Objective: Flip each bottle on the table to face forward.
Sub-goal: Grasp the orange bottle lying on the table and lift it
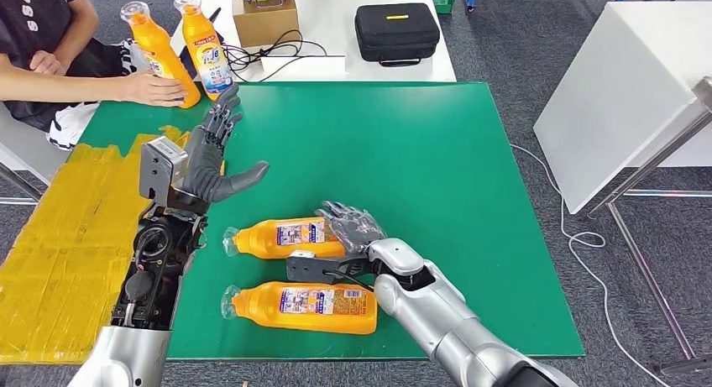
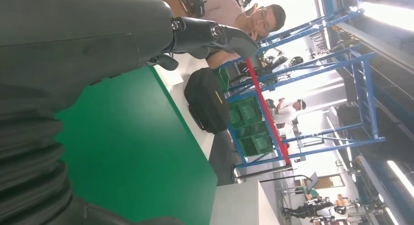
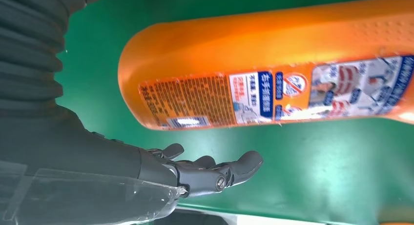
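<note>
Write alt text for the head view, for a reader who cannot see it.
Two orange bottles lie on their sides on a green table, the farther bottle by the robot's open right hand, the nearer bottle beside that forearm. The open left hand hovers farther back, where a person's hand holds one of two upright orange bottles.

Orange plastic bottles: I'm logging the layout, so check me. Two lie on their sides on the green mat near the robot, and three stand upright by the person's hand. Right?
Not quite: the head view shows two upright orange plastic bottles by the person's hand, not three. Two others do lie sideways on the green mat.
</note>
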Tool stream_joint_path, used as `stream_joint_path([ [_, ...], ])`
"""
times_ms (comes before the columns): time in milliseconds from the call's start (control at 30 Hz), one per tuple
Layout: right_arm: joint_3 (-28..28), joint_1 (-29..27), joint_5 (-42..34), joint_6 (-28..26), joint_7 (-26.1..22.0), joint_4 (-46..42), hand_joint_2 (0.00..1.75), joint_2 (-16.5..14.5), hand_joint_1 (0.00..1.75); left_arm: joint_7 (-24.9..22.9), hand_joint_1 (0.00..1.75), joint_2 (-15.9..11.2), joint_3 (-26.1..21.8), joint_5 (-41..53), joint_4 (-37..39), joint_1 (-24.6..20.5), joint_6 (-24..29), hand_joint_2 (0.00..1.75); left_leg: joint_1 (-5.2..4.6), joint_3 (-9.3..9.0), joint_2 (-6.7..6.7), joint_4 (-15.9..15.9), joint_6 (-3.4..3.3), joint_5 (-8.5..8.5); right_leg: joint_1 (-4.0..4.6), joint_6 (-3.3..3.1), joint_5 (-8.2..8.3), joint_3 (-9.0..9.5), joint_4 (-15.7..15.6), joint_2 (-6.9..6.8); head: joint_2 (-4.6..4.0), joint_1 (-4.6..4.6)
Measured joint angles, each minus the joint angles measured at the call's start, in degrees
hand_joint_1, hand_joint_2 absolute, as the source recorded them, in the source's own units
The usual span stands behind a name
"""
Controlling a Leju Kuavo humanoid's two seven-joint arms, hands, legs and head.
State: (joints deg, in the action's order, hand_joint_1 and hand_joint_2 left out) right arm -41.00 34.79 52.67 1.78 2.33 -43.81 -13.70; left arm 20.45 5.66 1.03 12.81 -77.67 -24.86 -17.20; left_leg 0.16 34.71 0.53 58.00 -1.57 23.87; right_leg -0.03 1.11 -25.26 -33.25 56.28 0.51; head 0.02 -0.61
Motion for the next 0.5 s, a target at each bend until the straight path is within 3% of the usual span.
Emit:
stream_joint_path([
  [500,-0.09,1.13,0.68,-0.10,1.08,5.20,1.75,-0.81,0.00,0.08,0.00,0.23,0.02,-0.04,0.46,0.82,0.11,1.75,0.00,0.00,0.00,0.00,0.00,0.00,0.00,0.00,0.00,0.00,0.00,0.00,0.00,0.00],
])
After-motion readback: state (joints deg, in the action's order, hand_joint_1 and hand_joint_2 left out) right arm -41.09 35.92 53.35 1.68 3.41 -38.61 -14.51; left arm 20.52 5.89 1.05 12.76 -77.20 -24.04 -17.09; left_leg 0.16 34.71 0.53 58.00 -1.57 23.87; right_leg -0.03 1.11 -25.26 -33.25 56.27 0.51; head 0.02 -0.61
